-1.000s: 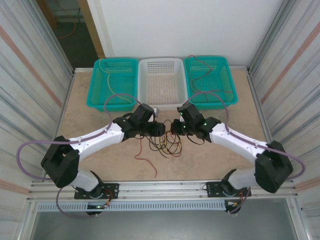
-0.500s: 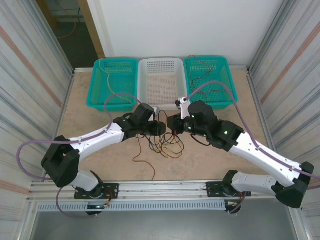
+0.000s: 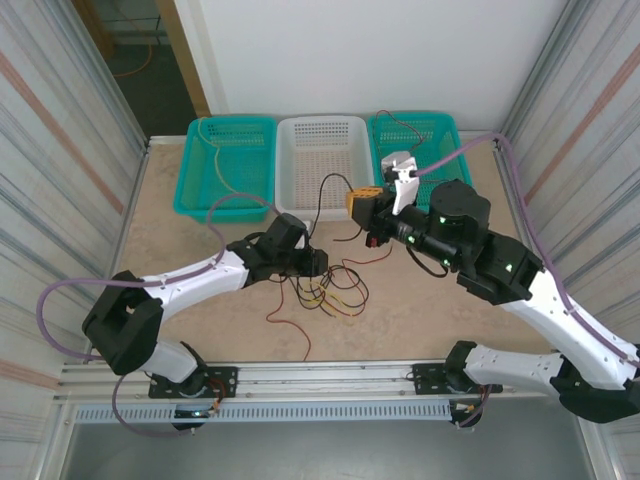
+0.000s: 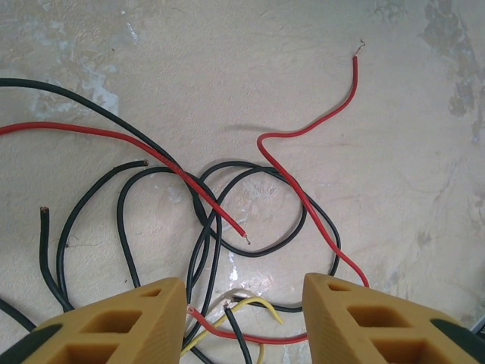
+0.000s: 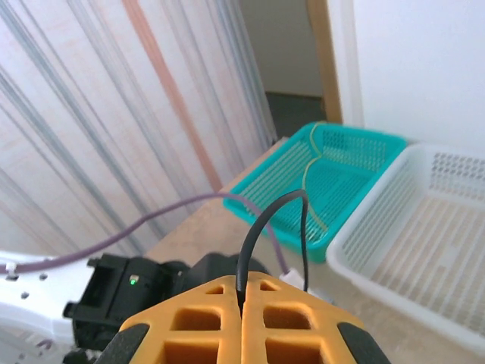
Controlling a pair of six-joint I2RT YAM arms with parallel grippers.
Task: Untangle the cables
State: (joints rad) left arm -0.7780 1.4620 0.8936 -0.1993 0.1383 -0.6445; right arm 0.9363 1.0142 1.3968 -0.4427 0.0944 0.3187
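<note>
Above the middle of the table [image 3: 175,250], the right gripper [image 3: 366,203] is clamped shut on a black cable [image 5: 258,220] that arches up from its fingertips. Lower down, the left gripper [image 4: 242,284] hovers part-open over the tangled cables [image 3: 335,290] on the tabletop, with red, black and yellow strands between its fingers.

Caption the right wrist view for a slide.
Right pincer shut on a black cable, teal basket and white basket beyond.
</note>
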